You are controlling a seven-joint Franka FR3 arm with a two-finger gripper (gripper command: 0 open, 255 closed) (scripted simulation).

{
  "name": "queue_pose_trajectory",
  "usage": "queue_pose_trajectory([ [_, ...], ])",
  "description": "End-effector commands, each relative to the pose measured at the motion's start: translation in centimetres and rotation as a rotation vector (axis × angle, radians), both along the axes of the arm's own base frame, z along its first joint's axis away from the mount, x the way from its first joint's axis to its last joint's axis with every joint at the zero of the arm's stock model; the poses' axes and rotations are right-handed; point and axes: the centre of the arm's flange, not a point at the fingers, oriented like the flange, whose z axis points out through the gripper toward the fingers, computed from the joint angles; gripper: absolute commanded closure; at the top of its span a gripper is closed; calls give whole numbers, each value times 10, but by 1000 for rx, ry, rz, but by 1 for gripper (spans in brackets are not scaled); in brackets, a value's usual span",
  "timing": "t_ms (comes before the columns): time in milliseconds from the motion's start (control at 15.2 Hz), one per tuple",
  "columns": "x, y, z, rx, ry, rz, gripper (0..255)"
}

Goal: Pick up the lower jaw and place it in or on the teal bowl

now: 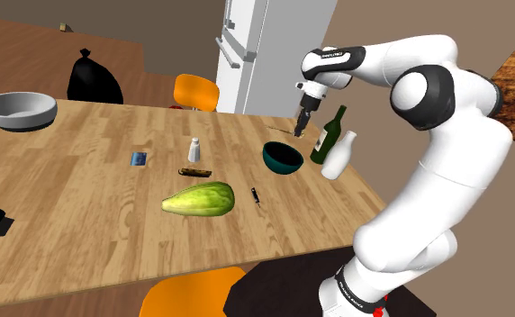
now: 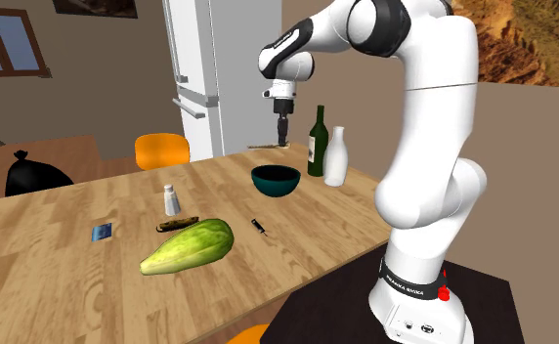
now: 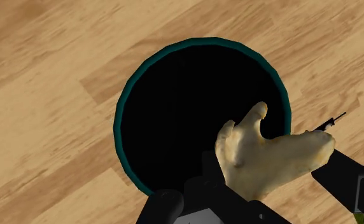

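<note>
- A wooden worktop (image 1: 85, 207).
- A green-yellow gourd (image 1: 200, 199) lies on its side near the middle, with a small flat brown piece (image 1: 194, 171) just beyond it.
- A white shaker (image 1: 194, 149) stands upright near a small blue card (image 1: 139, 159).
- A tiny black rifle-shaped thing (image 1: 258, 195) lies just beside the gourd.
- A dark green bottle (image 1: 328, 137) and a white bottle (image 1: 338, 155) stand side by side.
- A grey bowl (image 1: 17, 110) sits at the shoulder view's far left.
- Behind the worktop are a black bag (image 1: 94, 81), an orange chair (image 1: 196, 92) and a white fridge (image 1: 256, 45).

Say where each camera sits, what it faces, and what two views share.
Shoulder view: beside the stand, looking down the table; arm and pincer show.
Second exterior view: off the table's corner, facing the fridge; whole arm shows.
Wrist view: on the hand, looking into the teal bowl; pincer clasps lower jaw.
All share the teal bowl.
</note>
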Motion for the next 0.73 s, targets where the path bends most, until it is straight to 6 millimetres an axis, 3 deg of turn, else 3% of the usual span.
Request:
queue_pose_trajectory([
  [0, -7, -18, -4, 0, 0, 1, 255],
  [660, -7, -18, -57, 0, 0, 1, 255],
])
